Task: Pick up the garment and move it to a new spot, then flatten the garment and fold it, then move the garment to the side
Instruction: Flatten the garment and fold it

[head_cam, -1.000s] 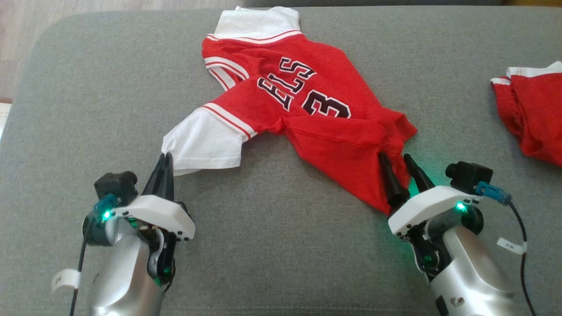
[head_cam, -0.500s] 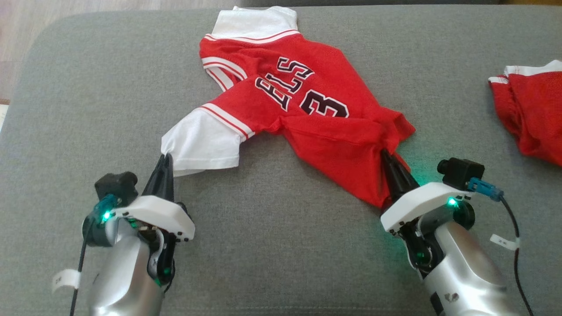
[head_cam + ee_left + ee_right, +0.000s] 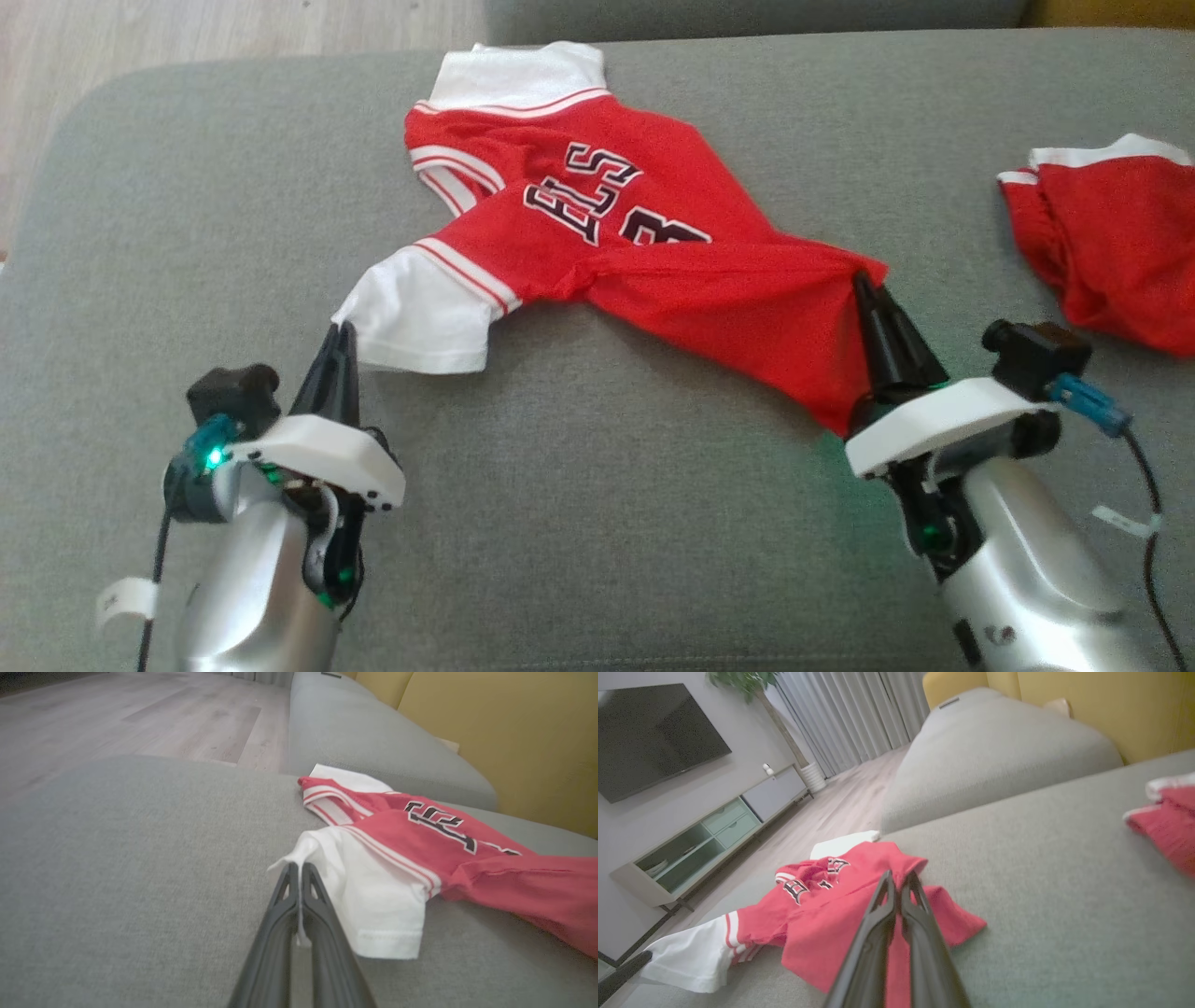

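Red jersey (image 3: 653, 271) lies on the grey sofa cushion (image 3: 579, 523), ahead of both grippers. The left gripper (image 3: 339, 327) pinches its white sleeve (image 3: 420, 317) and the right gripper (image 3: 861, 280) its red hem (image 3: 836, 266). Its long axis runs between them.

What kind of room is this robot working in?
Most likely a living room at home: the shirt lies on a grey sofa, and a big TV hangs on the wall with a low cabinet under it.
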`<state>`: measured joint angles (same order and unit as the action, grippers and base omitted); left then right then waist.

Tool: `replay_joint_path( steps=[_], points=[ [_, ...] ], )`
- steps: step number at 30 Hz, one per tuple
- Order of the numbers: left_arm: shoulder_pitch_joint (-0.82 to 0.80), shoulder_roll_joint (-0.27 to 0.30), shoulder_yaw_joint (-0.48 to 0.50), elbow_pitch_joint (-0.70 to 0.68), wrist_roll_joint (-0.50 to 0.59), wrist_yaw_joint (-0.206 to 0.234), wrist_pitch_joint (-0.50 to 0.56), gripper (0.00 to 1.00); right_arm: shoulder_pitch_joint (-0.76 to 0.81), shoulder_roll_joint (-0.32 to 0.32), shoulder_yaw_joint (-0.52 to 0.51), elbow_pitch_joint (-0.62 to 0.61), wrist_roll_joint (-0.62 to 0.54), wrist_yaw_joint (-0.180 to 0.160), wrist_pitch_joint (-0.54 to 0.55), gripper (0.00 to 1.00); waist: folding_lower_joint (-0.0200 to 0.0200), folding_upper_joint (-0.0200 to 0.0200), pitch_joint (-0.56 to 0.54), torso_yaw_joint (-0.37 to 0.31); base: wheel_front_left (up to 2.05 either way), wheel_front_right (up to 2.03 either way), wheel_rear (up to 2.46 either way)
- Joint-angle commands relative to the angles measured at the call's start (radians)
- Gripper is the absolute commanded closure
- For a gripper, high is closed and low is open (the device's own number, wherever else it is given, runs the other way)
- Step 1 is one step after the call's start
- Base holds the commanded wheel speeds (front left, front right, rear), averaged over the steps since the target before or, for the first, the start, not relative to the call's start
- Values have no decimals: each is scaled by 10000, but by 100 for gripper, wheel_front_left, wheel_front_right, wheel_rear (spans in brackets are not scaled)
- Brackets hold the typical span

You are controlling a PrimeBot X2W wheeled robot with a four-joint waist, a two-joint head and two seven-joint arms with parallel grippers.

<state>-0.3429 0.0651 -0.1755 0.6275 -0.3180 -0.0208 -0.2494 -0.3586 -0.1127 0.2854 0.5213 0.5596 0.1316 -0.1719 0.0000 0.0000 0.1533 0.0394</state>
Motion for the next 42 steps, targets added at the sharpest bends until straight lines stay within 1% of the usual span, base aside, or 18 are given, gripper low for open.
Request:
replay_joint_path(
  steps=[1, 4, 7, 10, 14, 17, 22, 26, 27, 28, 32, 35, 38, 41, 42],
  points=[
    [-118, 320, 436, -499, -15, -12, -124, 100, 30, -151, 185, -629, -104, -9, -145, 100, 0, 0, -112, -111, 0, 0, 0],
    [-220, 438, 578, -1028, -114, -201, -124, 100, 80, -585, 139, -1549, -363, -9, -148, 100, 0, 0, -276, -218, 0, 0, 0],
    [-512, 598, 758, -1729, -338, -426, -124, 100, -89, -1082, -162, -2570, -735, -9, -118, 100, 0, 0, -490, -294, 0, 0, 0],
    [-1003, 856, 862, -2601, -536, -604, -23, 100, -489, -1565, -602, -3593, -1231, -9, 72, 100, 0, 0, -701, -346, 0, 0, 0],
    [-1907, 1198, 1234, -3988, -909, -666, 271, 100, -1304, -2065, -1283, -4754, -1960, -9, 496, 100, 0, 0, -1018, -428, 0, 0, 0],
    [-2554, 1460, 1585, -5009, -1142, -588, 534, 100, -1922, -2223, -1658, -5357, -2414, -9, 908, 100, 0, 0, -1287, -520, 0, 0, 0],
    [-3236, 1725, 2001, -6718, -1464, -352, 1078, 100, -2441, -2327, -1844, -6343, -2947, -9, 1770, 100, 0, 0, -1638, -630, 0, 0, 0],
    [-3268, 1781, 2245, -8124, -1759, -50, 1684, 100, -2312, -2370, -1994, -7302, -3050, -9, 2489, 100, 0, 0, -1711, -675, 0, 0, 0],
    [-3268, 1781, 2245, -8124, -1759, -50, 1684, 100, -2312, -2370, -1994, -7302, -3050, -9, 2489, 100, 0, 0, -1711, -675, 0, 0, 0],
    [-3213, 1821, 2303, -8450, -1792, 44, 1866, 100, -2245, -2353, -2103, -7511, -3064, -9, 2664, 100, 0, 0, -1694, -692, 0, 0, 0],
    [-3152, 2154, 2513, -9304, -1871, 265, 2599, 100, -1987, -2259, -2488, -8192, -3144, -9, 3449, 100, 0, 0, -1338, -705, 0, 0, 0],
    [-3399, 2499, 2430, -9247, -1808, 227, 3133, 100, -2029, -2382, -2519, -8312, -3257, -9, 3989, 100, 0, 0, -806, -646, 0, 0, 0],
    [-4048, 2780, 2133, -8614, -1793, -37, 3504, 100, -2551, -2499, -2429, -8002, -3165, -9, 4290, 100, 0, 0, -10, -571, 0, 0, 0],
    [-5038, 3024, 1792, -7466, -1691, -362, 3618, 100, -3590, -2677, -2161, -7135, -3128, -9, 4283, 100, 0, 0, 959, -545, 0, 0, 0],
    [-5972, 3258, 1538, -6443, -1447, -573, 3462, 100, -4565, -2898, -1812, -6235, -3263, -9, 4044, 100, 0, 0, 1543, -529, 0, 0, 0]
  ],
)
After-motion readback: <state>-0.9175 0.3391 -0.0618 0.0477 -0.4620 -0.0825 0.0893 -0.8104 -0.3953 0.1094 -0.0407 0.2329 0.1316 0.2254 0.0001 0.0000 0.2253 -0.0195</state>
